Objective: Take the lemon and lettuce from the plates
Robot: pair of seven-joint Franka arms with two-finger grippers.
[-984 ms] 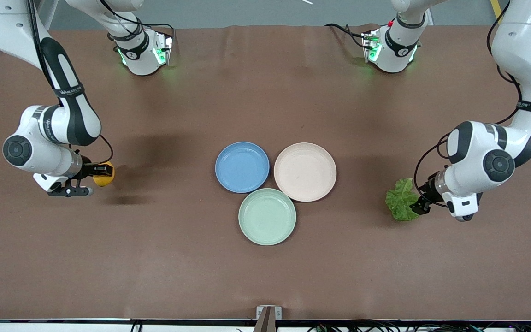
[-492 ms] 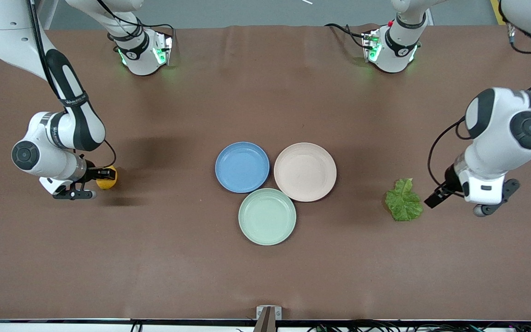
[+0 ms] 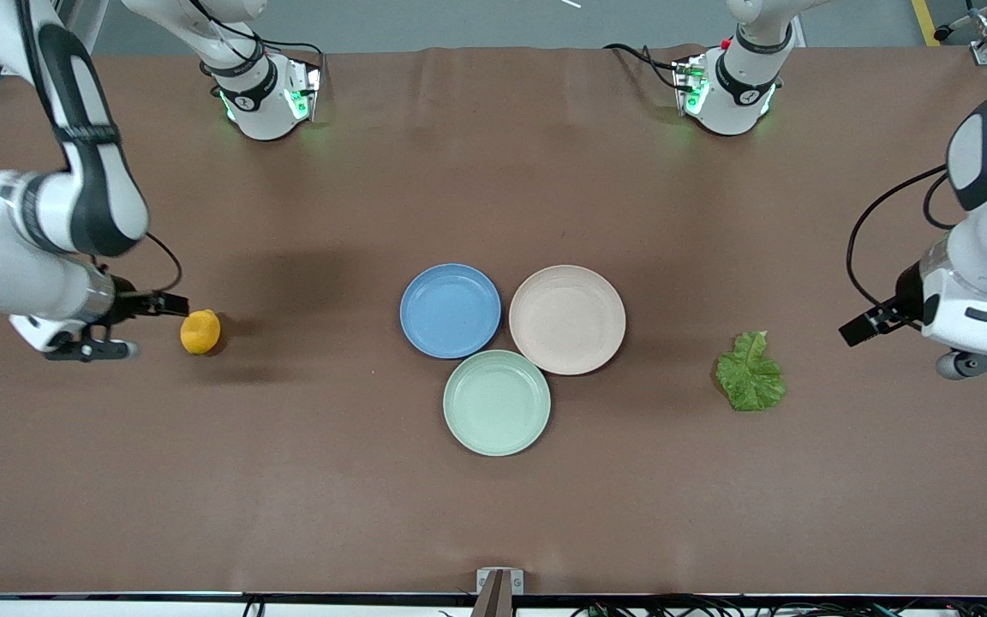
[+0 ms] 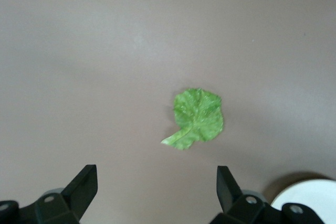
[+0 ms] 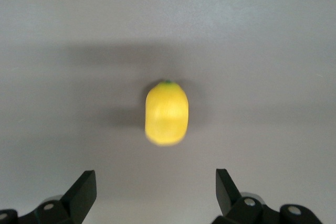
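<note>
Lemon [image 3: 200, 332] lies on the brown surface [image 3: 493, 514] toward the right arm's end, at 9 o'clock from the blue plate [image 3: 451, 310] and well apart from it. Right hand [image 3: 170, 303] hangs near the lemon, fingers apart, empty. Lettuce [image 3: 750, 372] lies flat at 3 o'clock from the beige plate [image 3: 567, 319]. Left hand [image 3: 858, 329] is near it, fingers apart, empty. Mint plate [image 3: 497, 402] touches the blue plate at its 5 o'clock and the beige plate at its 7 o'clock. All three plates are bare; nothing stands between either hand and its item.
</note>
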